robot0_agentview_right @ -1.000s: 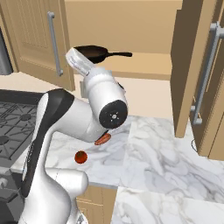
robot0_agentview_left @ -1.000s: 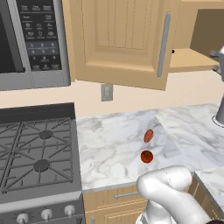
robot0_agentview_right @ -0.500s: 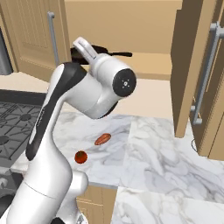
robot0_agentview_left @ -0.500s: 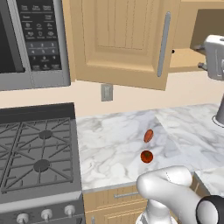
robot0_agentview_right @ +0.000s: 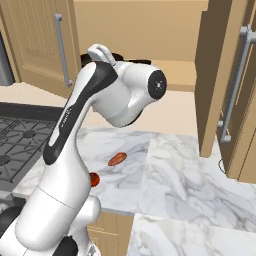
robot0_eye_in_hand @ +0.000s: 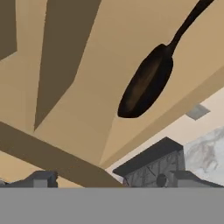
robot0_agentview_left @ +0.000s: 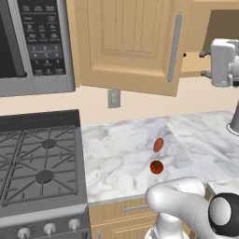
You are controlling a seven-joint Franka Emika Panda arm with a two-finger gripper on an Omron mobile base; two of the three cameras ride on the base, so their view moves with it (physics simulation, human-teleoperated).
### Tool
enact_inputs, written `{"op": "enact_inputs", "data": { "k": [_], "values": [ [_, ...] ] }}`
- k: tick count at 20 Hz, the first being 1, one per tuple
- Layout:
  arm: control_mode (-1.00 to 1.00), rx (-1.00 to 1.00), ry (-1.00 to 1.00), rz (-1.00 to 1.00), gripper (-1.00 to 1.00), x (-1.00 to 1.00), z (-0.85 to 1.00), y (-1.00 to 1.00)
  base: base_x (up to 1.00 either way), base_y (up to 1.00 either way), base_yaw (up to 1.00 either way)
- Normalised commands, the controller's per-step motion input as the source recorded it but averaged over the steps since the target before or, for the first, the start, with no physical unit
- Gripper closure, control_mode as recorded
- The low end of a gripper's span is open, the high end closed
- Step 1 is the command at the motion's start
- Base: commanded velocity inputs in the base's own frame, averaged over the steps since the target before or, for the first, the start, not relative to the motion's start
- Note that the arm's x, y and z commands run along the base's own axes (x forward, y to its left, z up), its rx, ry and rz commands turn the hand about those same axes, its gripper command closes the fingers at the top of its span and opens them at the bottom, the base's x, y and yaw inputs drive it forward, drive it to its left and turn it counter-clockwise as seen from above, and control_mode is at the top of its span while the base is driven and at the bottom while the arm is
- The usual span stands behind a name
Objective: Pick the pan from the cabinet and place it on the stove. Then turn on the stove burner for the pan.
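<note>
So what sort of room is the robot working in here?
A home kitchen, rendered in simulation. A gas stove with cast grates stands under a microwave, a marble counter runs alongside, and a pan sits in an open wooden wall cabinet.

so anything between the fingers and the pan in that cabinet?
Nothing visible. In the hand view the pan lies alone on the open cabinet shelf, with bare shelf between it and the camera. The cabinet doors are swung open. The gripper is raised at shelf height, open, not yet touching the pan.
</note>
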Motion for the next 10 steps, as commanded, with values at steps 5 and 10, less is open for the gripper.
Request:
{"op": "enact_inputs", "data": {
  "k": [5,10],
  "values": [
    [-1.00,0.09,0.06,0.17,-1.00,0.18,-0.08,0.06,0.00,0.00,0.00],
    [-1.00,0.06,0.07,0.11,-1.00,0.19,-0.05,0.26,0.00,0.00,0.00]
  ]
}}
